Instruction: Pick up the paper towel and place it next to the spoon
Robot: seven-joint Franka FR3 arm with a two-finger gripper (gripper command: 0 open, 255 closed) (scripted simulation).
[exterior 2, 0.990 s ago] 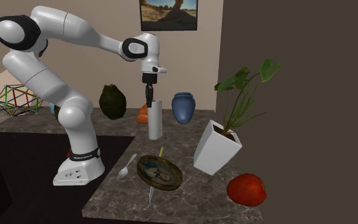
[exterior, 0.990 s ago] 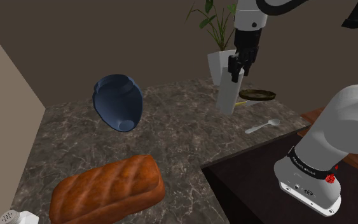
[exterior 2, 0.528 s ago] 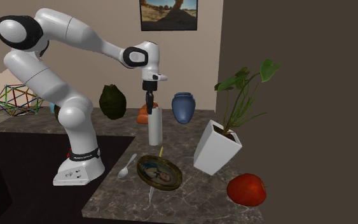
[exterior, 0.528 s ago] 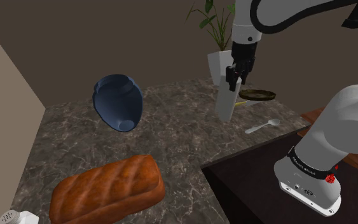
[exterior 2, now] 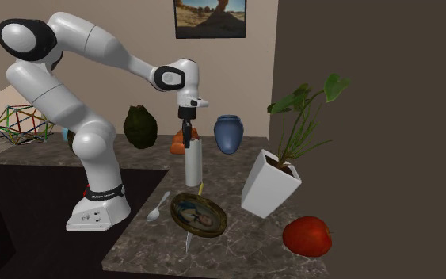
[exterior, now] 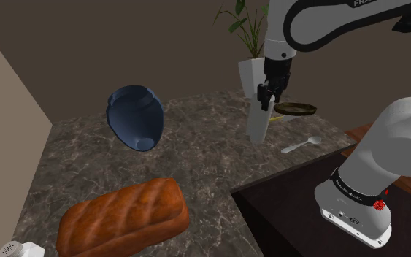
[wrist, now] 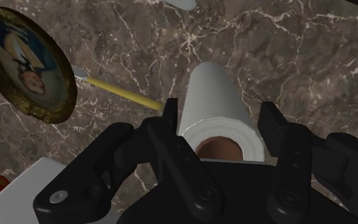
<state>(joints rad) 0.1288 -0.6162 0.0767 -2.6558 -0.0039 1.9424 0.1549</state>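
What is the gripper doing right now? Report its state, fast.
Gripper: shut on the paper towel roll.

You are looking at a dark marbled surface (exterior: 211, 157). In the shoulder view a bread loaf (exterior: 123, 217) is lying at lower left, a blue vase (exterior: 135, 117) is resting at upper left, and a spoon (exterior: 301, 144) and an oval framed portrait are lying at right.
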